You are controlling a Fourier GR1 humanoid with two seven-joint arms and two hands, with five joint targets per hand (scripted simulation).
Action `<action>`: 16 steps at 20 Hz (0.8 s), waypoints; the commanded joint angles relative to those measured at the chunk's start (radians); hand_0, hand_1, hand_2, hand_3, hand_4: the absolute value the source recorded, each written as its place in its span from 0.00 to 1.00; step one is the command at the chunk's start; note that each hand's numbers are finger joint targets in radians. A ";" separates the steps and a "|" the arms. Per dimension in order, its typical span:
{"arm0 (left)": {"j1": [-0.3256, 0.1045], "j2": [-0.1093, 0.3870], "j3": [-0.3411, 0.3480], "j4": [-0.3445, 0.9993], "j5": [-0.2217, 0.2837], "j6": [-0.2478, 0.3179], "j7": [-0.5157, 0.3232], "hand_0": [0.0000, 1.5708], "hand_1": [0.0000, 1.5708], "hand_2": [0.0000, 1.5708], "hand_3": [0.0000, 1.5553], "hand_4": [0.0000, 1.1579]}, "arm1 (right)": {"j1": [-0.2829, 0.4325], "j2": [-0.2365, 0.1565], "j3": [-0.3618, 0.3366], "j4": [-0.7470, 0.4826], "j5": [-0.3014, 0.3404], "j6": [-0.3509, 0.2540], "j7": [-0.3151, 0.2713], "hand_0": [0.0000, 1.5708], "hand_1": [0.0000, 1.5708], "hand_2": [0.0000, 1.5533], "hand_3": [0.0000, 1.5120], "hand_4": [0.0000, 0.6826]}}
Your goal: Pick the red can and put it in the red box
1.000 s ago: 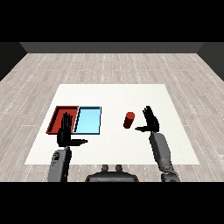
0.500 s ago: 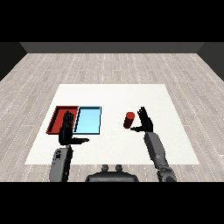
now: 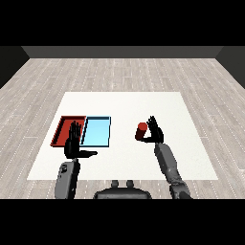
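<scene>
The red can stands upright on the white table, right of the trays. My right hand is open and sits just right of the can, fingers straight and thumb reaching toward it; whether it touches the can I cannot tell. The red tray lies at the left with nothing in it. My left hand hovers open over the red tray's near edge, fingers up and thumb out to the right.
A light blue tray lies flush against the red tray's right side, between it and the can. Bare table stretches behind the can and to the right. Grey plank floor surrounds the table.
My right hand has moved left toward the can, from a gap away to right beside it. The left hand and the can have stayed put.
</scene>
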 commanded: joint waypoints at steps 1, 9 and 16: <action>-0.008 0.017 0.026 0.024 0.027 -0.027 -0.028 0.00 0.00 0.00 0.00 0.00 | -0.012 -0.006 0.005 0.060 0.007 0.012 -0.036 0.00 0.00 0.00 0.00 0.00; -0.013 0.019 0.021 0.018 0.011 -0.013 -0.008 0.00 0.00 0.00 0.00 0.00 | -0.146 0.014 -0.021 0.229 0.018 -0.054 -0.062 0.00 0.00 0.00 0.00 0.00; -0.010 0.045 0.041 -0.048 0.052 -0.022 0.069 0.00 0.00 0.00 0.00 0.00 | -0.182 0.010 -0.025 0.279 0.017 -0.053 -0.084 0.00 0.00 0.00 0.00 0.00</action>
